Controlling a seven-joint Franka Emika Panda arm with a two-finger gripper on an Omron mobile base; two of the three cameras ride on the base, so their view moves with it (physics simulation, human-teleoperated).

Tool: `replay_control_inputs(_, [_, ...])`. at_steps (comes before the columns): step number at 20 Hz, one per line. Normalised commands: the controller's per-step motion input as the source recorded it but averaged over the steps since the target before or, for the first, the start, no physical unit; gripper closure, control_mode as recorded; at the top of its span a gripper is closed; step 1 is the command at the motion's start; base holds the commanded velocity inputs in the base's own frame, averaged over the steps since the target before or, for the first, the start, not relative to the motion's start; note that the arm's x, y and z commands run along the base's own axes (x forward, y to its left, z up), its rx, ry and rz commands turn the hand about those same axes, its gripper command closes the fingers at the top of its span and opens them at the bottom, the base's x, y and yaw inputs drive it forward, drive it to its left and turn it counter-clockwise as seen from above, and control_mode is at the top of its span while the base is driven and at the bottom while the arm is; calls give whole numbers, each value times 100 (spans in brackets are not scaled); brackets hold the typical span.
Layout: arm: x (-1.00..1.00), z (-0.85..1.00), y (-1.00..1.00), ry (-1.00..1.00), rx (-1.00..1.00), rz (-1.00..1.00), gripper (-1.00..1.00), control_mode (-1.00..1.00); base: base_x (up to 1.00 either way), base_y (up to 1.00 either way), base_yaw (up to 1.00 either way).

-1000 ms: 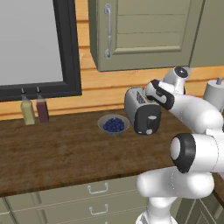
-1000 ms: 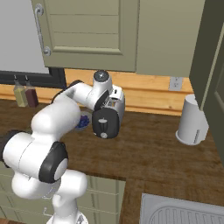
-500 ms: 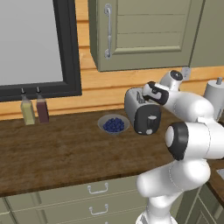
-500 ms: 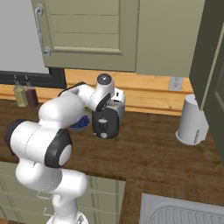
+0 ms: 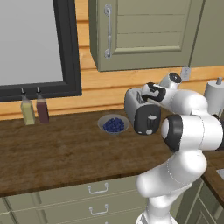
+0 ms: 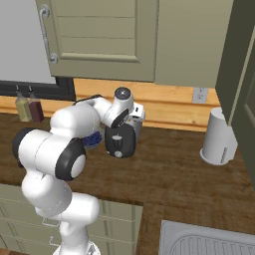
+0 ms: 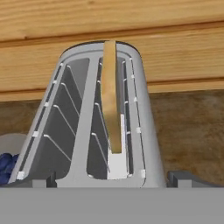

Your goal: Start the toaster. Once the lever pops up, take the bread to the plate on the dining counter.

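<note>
The silver-grey toaster [image 5: 139,109] stands on the wood worktop against the wall, black end face and white knob toward me, also toaster [image 6: 123,140]. From the hand view I look down on the toaster [image 7: 78,131] and its two slots. The bread [image 7: 110,100] stands edge-on in the right slot. My gripper [image 5: 143,96] hovers just over the toaster's top, open, its dark fingertips [image 7: 178,177] set narrower than the toaster body and holding nothing. I can make out the lever on the end face. The plate and the dining counter are out of view.
A small bowl of blue berries [image 5: 113,124] sits just left of the toaster. Two bottles [image 5: 35,109] stand by the window at the far left. A white cylinder [image 6: 217,143] stands right of the toaster, with a sink [image 6: 209,243] nearer me. Cabinets hang overhead.
The arm has folded in, its elbow rising, and the hand has shifted slightly left over the toaster's top. The jaws have stayed open. The toaster and bowl have not moved.
</note>
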Motion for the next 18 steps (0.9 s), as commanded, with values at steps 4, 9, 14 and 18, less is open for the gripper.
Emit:
replay_control_inputs(4, [20,-12,-7,0,0,0,-100,-100,0,0,0])
replay_control_inputs(9, [20,-17,0,0,0,0,-100,-100,0,0,0])
replay_control_inputs(14, [16,-21,0,0,1,0,-100,-100,0,0,0])
replay_control_inputs(18, [16,-24,0,0,2,0,-100,-100,0,0,0])
